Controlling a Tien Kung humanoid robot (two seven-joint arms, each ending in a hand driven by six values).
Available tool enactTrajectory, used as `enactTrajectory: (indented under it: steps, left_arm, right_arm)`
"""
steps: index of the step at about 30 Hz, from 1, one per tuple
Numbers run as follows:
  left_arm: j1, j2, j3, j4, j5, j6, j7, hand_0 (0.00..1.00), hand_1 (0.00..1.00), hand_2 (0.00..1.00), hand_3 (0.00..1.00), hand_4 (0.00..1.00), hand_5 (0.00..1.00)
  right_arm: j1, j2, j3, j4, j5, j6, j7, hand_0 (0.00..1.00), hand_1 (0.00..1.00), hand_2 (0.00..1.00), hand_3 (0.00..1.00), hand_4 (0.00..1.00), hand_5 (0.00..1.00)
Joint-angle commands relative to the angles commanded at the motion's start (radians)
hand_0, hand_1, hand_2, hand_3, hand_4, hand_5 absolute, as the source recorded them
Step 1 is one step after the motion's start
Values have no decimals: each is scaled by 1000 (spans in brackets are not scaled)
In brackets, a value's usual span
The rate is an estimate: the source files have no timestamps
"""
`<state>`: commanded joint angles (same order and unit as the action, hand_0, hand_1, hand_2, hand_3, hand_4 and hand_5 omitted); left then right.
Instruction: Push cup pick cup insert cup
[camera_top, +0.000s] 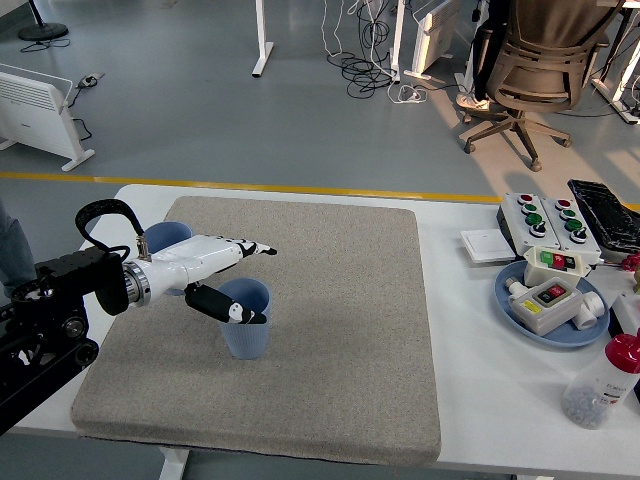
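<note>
Now the left hand (222, 268) is right over the nearer blue cup (246, 320) — white fingers (245, 248) stretched out flat beyond the rim on the far side, dark thumb (222, 306) angled across the near side of the mouth. That cup stands upright on the grey mat (330, 330), a little left of the mat's middle, its long axis straight up and its open mouth facing the hand. So the cup lies directly below and between thumb and fingers, and a grasp from here looks like a matter of coming down and closing.

The hand is spread wide and holds nothing. The thumb tip sits at the rim — whether it actually touches is hard to call from this angle, since the thumb covers that part of the lip.

Behind the forearm, the second blue cup (165, 238) stands upright near the mat's far left corner, partly hidden by the wrist. It's the likely target for the insert, just beside and behind the first. No right hand in the picture at all, so the left is the only one placed to work.
</note>
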<state>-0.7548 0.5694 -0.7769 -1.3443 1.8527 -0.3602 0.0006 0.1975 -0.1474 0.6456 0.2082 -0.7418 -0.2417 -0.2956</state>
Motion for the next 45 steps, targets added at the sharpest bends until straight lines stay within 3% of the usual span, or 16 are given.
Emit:
enactTrajectory:
  steps: [7, 10, 11, 16, 17, 22, 23, 28, 29, 34, 35, 38, 45]
  left_arm:
    - [-54, -3, 49, 4, 11, -82, 23, 805, 884, 977, 986, 950, 502]
    - [-66, -8, 64, 18, 27, -89, 25, 805, 884, 977, 986, 950, 502]
    - [-69, -10, 68, 23, 33, -92, 26, 706, 820, 911, 941, 922, 452]
    - [-80, -15, 80, 41, 56, -96, 26, 706, 820, 911, 941, 922, 452]
    - [-81, -15, 81, 43, 62, -97, 26, 598, 738, 839, 817, 823, 307]
    - [-88, -16, 90, 53, 93, -97, 23, 598, 738, 839, 817, 823, 307]
    - [-88, -16, 91, 54, 97, -95, 20, 492, 669, 762, 721, 789, 271]
    - [-88, -18, 93, 53, 102, -79, -3, 492, 669, 762, 721, 789, 271]
    - [-88, -18, 93, 54, 104, -75, -9, 385, 578, 679, 557, 699, 192]
    - [-85, -17, 96, 55, 104, -73, -15, 385, 578, 679, 557, 699, 192]
    - [-85, -16, 95, 54, 103, -75, -15, 407, 541, 619, 521, 651, 148]
    - [-84, -12, 88, 48, 96, -82, -15, 407, 541, 619, 521, 651, 148]
    - [-95, 28, 15, -23, 30, -152, -10, 413, 526, 556, 503, 636, 155]
  right_arm:
    - [2, -1, -10, 0, 15, -1, 3, 672, 617, 634, 591, 156, 504]
    - [3, -1, -12, 1, 17, 0, 3, 672, 617, 634, 591, 156, 504]
    - [4, -1, -13, 1, 18, -1, 4, 673, 618, 634, 590, 156, 503]
    - [5, -1, -15, 1, 21, -1, 5, 673, 618, 634, 590, 156, 503]
    - [5, -1, -15, 1, 22, -1, 5, 673, 618, 633, 591, 156, 504]
    - [7, -2, -17, 0, 26, -1, 7, 673, 618, 633, 591, 156, 504]
    - [7, -2, -18, 0, 26, -2, 7, 673, 618, 632, 590, 156, 504]
    - [8, -2, -17, 0, 25, -2, 8, 673, 618, 632, 590, 156, 504]
    - [8, -3, -17, 0, 25, -2, 8, 673, 618, 632, 590, 156, 504]
    - [9, -3, -16, 0, 24, -2, 8, 673, 618, 632, 590, 156, 504]
    - [9, -3, -16, 0, 24, -2, 8, 673, 618, 632, 590, 156, 503]
    - [9, -3, -17, 0, 25, -2, 8, 673, 618, 632, 590, 156, 503]
    - [9, -3, -18, 0, 28, -3, 9, 673, 618, 632, 590, 157, 503]
